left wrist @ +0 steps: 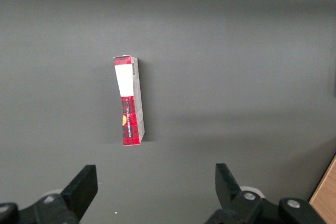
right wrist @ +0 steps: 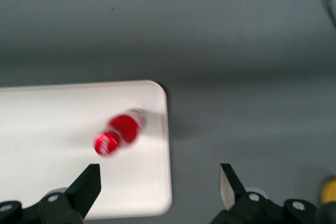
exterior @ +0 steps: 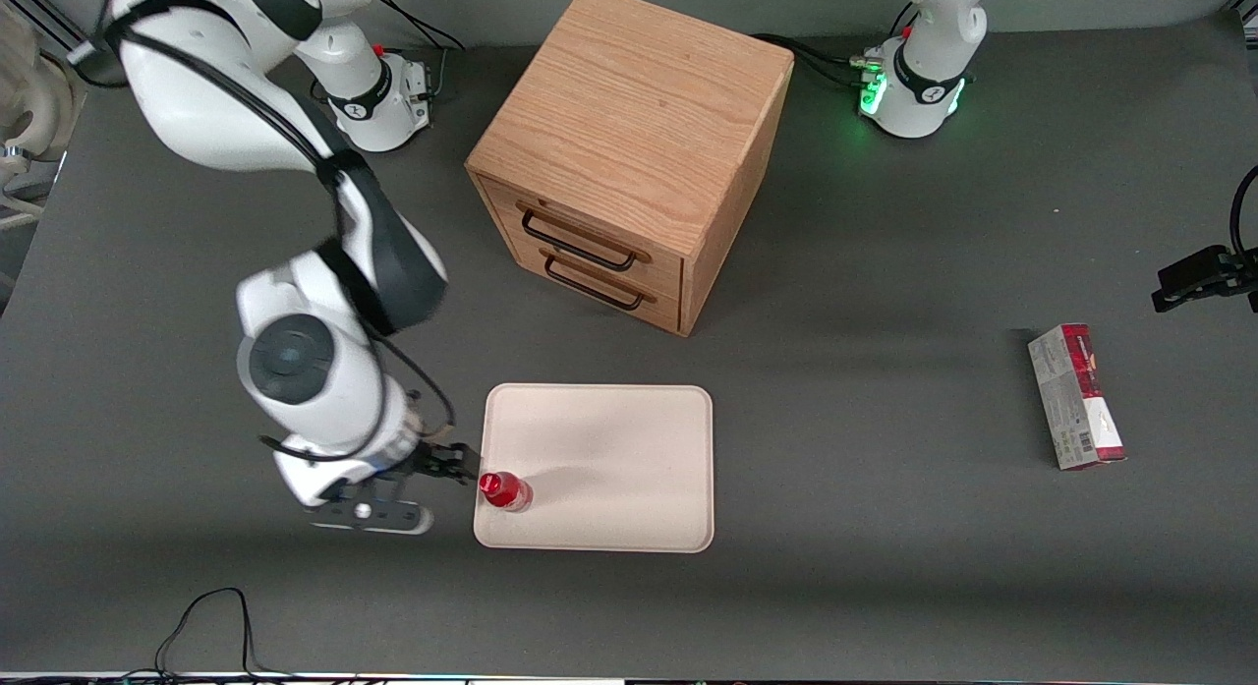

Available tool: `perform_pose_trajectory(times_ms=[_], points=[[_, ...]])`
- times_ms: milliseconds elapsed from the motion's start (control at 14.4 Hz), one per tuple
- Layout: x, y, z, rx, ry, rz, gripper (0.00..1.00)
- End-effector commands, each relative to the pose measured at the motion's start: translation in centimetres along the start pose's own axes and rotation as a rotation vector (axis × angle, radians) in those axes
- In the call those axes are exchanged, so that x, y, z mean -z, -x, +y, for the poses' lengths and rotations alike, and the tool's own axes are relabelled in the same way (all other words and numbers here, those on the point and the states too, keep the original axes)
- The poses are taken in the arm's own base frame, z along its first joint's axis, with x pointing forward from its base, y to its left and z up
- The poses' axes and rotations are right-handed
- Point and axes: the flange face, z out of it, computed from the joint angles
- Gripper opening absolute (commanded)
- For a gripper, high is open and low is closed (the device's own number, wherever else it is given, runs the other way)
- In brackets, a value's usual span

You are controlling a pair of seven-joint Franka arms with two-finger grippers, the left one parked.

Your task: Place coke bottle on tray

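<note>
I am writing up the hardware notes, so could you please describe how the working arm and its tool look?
The working arm has glossy white shells with black joint bands and a dark grey round cap. A black cable runs along it. Its tool, beside the tray, has black wedge-shaped fingers on a white and black body.

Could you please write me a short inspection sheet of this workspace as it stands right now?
Surface: dark grey table, flat and matte.
Job's things: coke bottle stands upright on the tray, near the rim at the working arm's end; nothing holds it.
Clutter: wooden two-drawer cabinet, drawers shut; red-and-grey carton lying toward the parked arm's end; a yellow object shows at the edge of the right wrist view.
Grippers: gripper open, beside the tray rim, apart from the bottle.
Cables: black cable looped on the table edge nearest the front camera; more cables at the arm bases.
Surroundings: pale equipment past the table's left edge, grey wall behind.
</note>
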Motion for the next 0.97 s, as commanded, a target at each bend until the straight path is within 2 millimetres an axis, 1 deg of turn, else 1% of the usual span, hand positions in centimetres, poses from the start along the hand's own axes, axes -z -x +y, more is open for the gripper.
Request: perform_pose_trajectory(times_ms=[0, 69, 139, 208, 347, 416, 485, 554, 624, 693, 762, 901], points=[[4.7, 1.3, 7.1, -0.009, -0.034, -0.044, 1.00], [5.7, 2.3, 8.7, -0.003, -0.020, -0.067, 1.00], [7.0, 3.4, 10.3, 0.045, -0.015, -0.078, 1.00], [8.0, 4.9, 12.7, 0.060, -0.010, -0.092, 1.00], [10.4, 7.9, 16.0, 0.034, -0.028, -0.096, 1.00], [11.4, 8.8, 17.8, 0.009, -0.034, -0.093, 1.00], [12.6, 10.1, 19.0, -0.009, -0.051, -0.089, 1.00], [13.3, 11.6, 19.9, 0.006, -0.071, -0.091, 1.00], [13.7, 12.9, 21.6, 0.021, -0.075, -0.091, 1.00], [14.2, 13.8, 23.0, 0.015, -0.081, -0.086, 1.00], [14.4, 14.2, 23.3, 0.012, -0.084, -0.086, 1.00], [14.4, 14.4, 23.4, 0.009, -0.082, -0.088, 1.00]])
